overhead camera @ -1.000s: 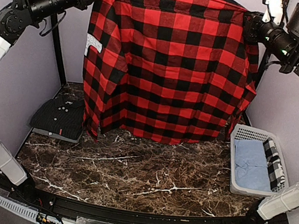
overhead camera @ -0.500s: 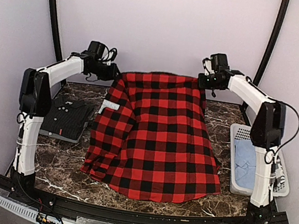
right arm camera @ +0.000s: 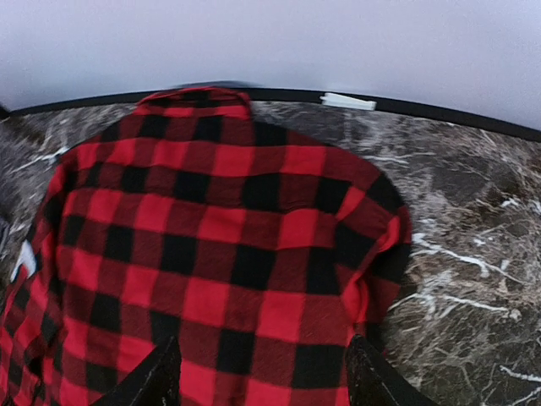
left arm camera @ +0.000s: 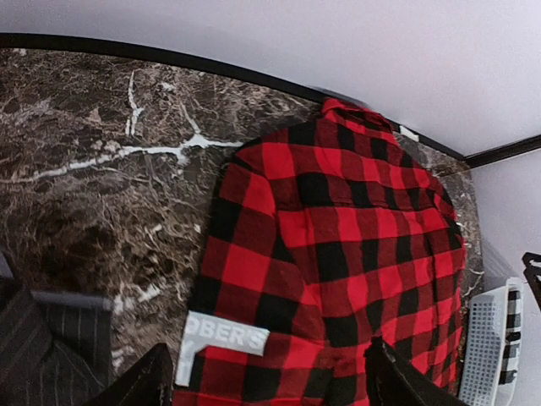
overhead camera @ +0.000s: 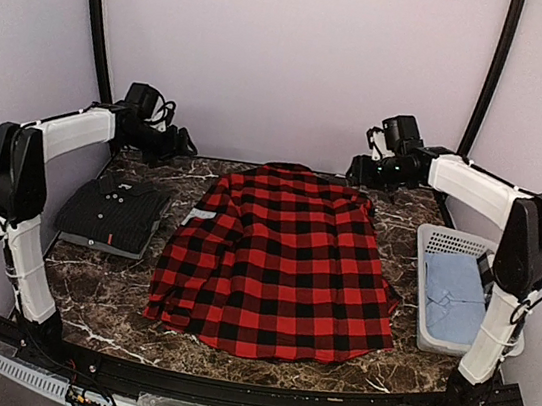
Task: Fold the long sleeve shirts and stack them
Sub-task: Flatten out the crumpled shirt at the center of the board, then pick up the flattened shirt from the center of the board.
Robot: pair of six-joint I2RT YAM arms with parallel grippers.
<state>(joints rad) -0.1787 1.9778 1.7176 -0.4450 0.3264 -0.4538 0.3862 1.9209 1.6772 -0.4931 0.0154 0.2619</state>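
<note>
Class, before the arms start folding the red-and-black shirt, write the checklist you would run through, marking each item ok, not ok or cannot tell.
1. The flannel shirt lies on the table, back up, collar at the far side: ok.
2. The left claw is open, holding nothing: ok.
3. The right claw is open, holding nothing: ok.
4. Both sleeves spread out flat: not ok, they lie folded in along the sides.
5. Front buttoned: cannot tell, it faces down.
6. The charcoal shirt is folded, apart from the flannel shirt: ok.
</note>
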